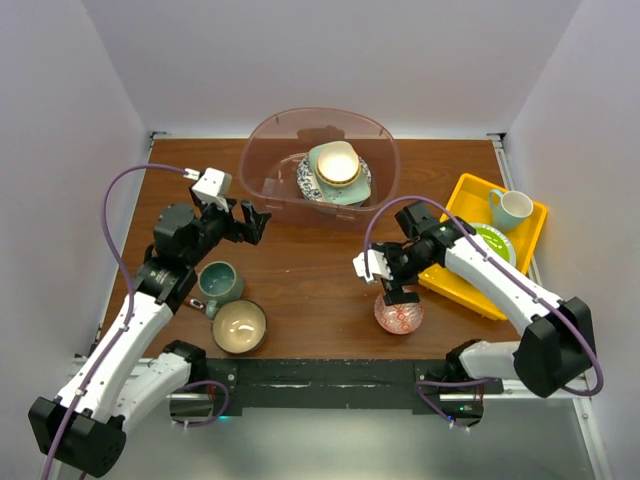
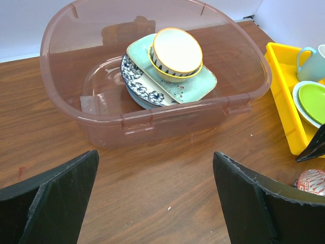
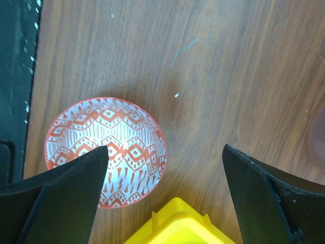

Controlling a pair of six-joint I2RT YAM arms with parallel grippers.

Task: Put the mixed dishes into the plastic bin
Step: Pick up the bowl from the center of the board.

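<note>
The plastic bin (image 1: 262,165) sits far-centre on the table (image 1: 320,265) and holds a stack: blue-patterned plate (image 2: 133,76), mint square dish (image 2: 198,86), and a yellow-rimmed bowl (image 2: 176,51) on top. Just before it hangs the left gripper (image 1: 254,222), jaws spread, empty. Tan bowl (image 1: 239,326) and teal mug (image 1: 217,283) rest front-left. The right gripper (image 3: 165,152) hovers wide-jawed over the red-patterned bowl (image 1: 398,313) — whether they touch is unclear.
</note>
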